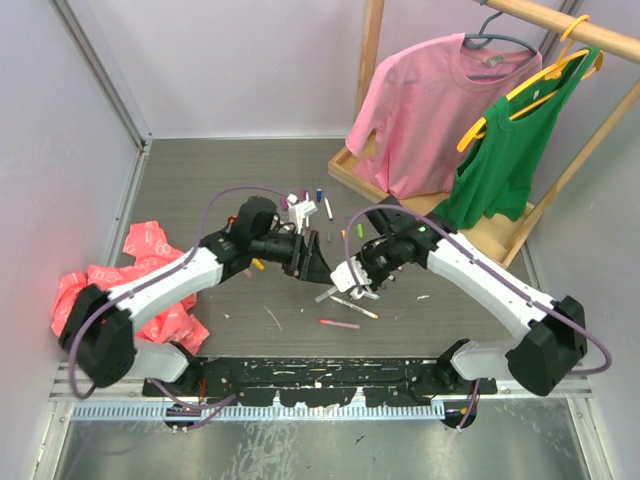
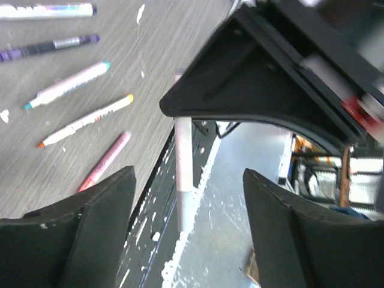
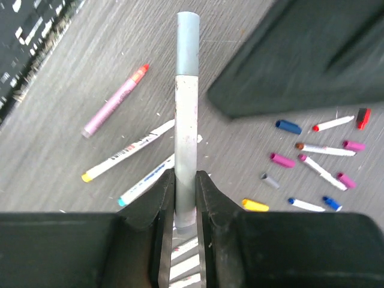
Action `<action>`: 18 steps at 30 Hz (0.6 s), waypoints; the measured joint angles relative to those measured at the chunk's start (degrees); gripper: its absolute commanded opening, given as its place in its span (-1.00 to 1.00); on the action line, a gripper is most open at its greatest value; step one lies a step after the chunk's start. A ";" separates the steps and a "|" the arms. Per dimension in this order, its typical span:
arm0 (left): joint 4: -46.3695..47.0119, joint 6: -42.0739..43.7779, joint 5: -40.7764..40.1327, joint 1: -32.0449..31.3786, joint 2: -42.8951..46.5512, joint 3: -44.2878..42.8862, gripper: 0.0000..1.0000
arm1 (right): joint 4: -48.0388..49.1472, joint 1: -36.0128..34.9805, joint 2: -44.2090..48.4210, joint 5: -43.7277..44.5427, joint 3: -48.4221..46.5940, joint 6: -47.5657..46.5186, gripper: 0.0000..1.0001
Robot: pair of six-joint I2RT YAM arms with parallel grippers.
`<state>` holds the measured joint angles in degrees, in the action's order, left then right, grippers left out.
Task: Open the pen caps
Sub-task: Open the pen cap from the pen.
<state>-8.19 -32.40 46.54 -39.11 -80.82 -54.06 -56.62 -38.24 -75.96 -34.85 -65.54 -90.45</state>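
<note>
Clamping grey-ended pen by its base: right gripper; left gripper spread wide (pen end between jaws, untouched).

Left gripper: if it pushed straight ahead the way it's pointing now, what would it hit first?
Most likely the grey-ended pen clamped in the right gripper: it sits squarely in line with the open left gripper. How far ahead is unclear.

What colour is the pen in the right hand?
Pale grey pen, clearest in the right wrist view.
</note>
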 measured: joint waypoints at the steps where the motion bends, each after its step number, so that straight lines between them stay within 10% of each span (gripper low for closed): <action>1: 1.18 -0.79 -0.87 0.09 2.47 1.05 0.62 | 0.66 1.20 1.42 -1.62 1.14 2.05 -0.98; 4: 5.53 -2.75 -4.42 0.20 10.51 4.24 1.00 | 1.99 6.27 5.07 -7.89 4.42 7.21 -0.98; 18: 38.88 -19.69 -26.45 -0.09 26.53 25.29 0.84 | 12.83 16.57 4.28 -34.49 7.32 38.93 -0.98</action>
<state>30.70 -52.10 20.10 -39.20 -54.28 -28.77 -43.79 -21.67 -71.68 -69.34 -58.22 -51.53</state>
